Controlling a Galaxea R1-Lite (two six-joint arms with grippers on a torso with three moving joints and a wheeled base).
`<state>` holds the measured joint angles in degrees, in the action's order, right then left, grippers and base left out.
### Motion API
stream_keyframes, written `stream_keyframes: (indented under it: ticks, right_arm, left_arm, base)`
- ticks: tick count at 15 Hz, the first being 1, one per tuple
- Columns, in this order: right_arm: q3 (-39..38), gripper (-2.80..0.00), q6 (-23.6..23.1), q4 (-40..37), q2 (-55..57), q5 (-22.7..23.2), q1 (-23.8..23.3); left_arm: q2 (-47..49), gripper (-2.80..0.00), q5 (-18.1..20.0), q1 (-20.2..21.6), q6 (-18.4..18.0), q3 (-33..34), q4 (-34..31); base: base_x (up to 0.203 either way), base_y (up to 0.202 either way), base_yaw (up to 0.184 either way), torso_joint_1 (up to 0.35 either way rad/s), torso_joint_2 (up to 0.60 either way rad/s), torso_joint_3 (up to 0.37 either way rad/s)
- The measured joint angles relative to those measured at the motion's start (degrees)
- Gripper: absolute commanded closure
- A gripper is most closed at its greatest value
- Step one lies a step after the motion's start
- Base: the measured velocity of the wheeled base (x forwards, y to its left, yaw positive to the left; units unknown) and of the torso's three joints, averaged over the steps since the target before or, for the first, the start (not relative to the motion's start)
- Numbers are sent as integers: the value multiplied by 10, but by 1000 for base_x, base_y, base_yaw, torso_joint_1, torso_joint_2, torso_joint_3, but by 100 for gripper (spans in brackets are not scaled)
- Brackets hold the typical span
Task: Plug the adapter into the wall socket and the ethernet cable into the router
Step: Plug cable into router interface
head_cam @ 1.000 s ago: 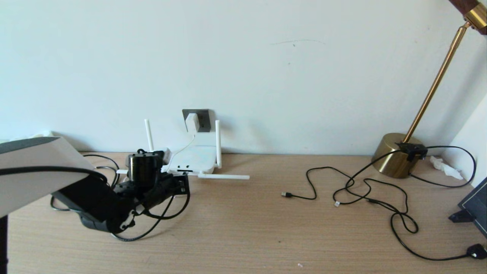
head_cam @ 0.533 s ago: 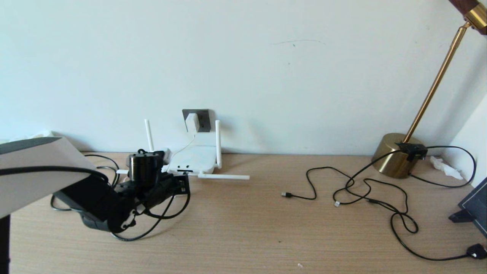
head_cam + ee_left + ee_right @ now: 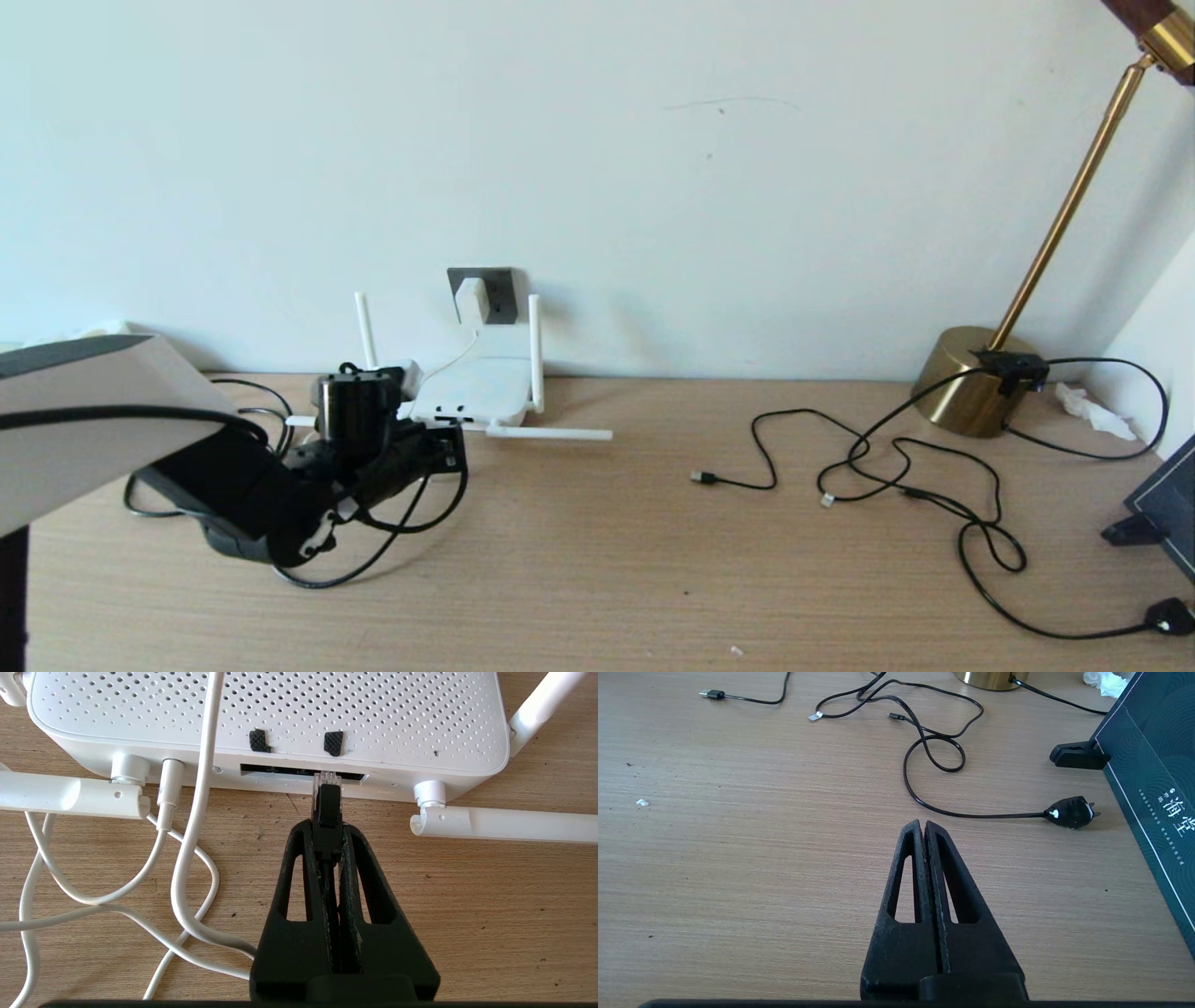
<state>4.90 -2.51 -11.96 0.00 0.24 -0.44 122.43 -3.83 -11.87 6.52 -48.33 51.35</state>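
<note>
The white router [image 3: 471,392] lies by the wall with two antennas upright and two folded flat on the desk. The adapter [image 3: 471,299] sits in the dark wall socket [image 3: 501,291] above it, and its thin white cord runs down to the router. My left gripper [image 3: 327,828] is shut on the ethernet cable's black plug [image 3: 328,802]. The plug's clear tip is at the mouth of the dark port slot [image 3: 275,770] on the router [image 3: 280,714]. The black cable [image 3: 411,527] loops on the desk behind the gripper. My right gripper [image 3: 923,826] is shut on nothing, low over bare desk.
White cords [image 3: 187,858] curl on the desk beside the left gripper, and flat antennas [image 3: 504,826] flank the ports. Thin black cords [image 3: 896,467], a brass lamp base [image 3: 976,378], a dark box [image 3: 1148,779] and a black mains plug [image 3: 1071,812] occupy the right side.
My left gripper has crept a little forward toward the router with the plug in it. The right side of the desk is unchanged.
</note>
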Motion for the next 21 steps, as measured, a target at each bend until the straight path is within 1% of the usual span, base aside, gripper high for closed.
stream_keyframes:
  ticks: [21]
  right_arm:
    - [0,0,0,0,0,0,0]
  left_arm:
    - [5,0,4,1,0,-5,0]
  base:
    - [0,0,0,0,0,0]
